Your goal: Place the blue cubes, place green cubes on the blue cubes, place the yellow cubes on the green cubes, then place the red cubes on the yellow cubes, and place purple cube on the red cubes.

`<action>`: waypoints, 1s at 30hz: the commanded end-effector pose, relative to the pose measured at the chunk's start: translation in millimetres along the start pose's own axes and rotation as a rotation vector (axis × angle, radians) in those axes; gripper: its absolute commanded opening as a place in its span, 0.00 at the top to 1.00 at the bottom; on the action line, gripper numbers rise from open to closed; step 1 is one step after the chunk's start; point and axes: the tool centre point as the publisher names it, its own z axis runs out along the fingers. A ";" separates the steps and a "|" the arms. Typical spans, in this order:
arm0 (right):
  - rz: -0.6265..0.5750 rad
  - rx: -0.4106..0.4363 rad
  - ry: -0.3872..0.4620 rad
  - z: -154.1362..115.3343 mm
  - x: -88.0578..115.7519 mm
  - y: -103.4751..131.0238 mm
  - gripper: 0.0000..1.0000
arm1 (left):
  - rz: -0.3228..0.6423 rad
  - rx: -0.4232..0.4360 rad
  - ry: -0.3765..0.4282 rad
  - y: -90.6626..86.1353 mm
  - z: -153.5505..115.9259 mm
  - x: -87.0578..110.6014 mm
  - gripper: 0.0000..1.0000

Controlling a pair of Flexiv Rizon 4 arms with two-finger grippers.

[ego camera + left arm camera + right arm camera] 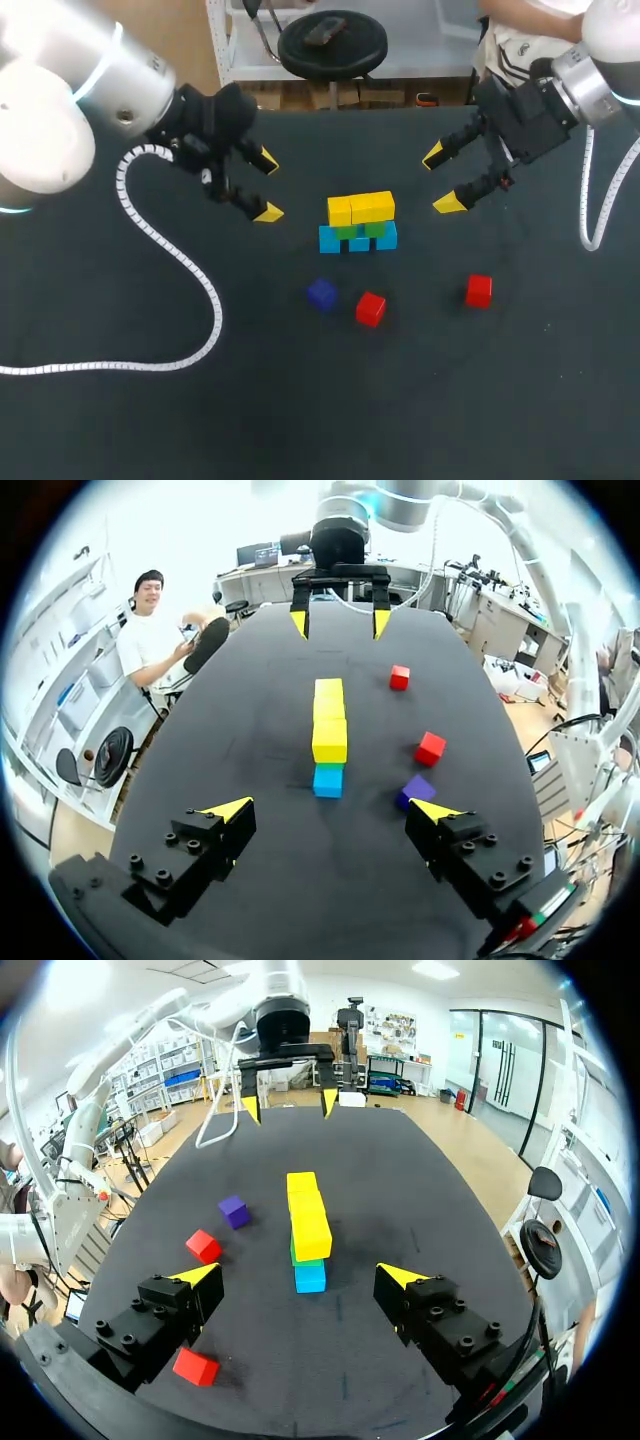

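Left gripper (268, 186) and right gripper (441, 180) both wide open, empty, flanking the stack (360, 222). Purple cube (321, 294), middle red (370, 308), right red (478, 290) sit nearer.

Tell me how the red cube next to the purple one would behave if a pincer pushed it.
The red cube looks rigid and flat-faced, so it would probably slide, not roll. It sits flat on the table, so tipping seems unlikely. Being small, it is likely light.
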 end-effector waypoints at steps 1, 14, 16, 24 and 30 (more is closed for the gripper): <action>-0.001 0.002 -0.001 -0.2 0.1 0.9 0.00 | -0.011 0.019 0.039 7.5 -0.4 -6.7 0.00; -0.001 0.002 -0.001 -0.2 0.1 0.9 0.00 | -0.011 0.019 0.039 7.5 -0.4 -6.7 0.00; -0.001 0.002 -0.001 -0.2 0.1 0.9 0.00 | -0.017 0.023 0.020 10.0 -2.8 -3.6 0.00; -0.001 0.002 -0.001 -0.2 0.1 0.9 0.00 | 0.019 0.019 0.000 21.0 -16.8 -1.9 0.00; -0.001 0.002 -0.001 -0.2 0.1 0.9 0.00 | 0.026 0.042 -0.030 29.0 -13.8 0.8 0.00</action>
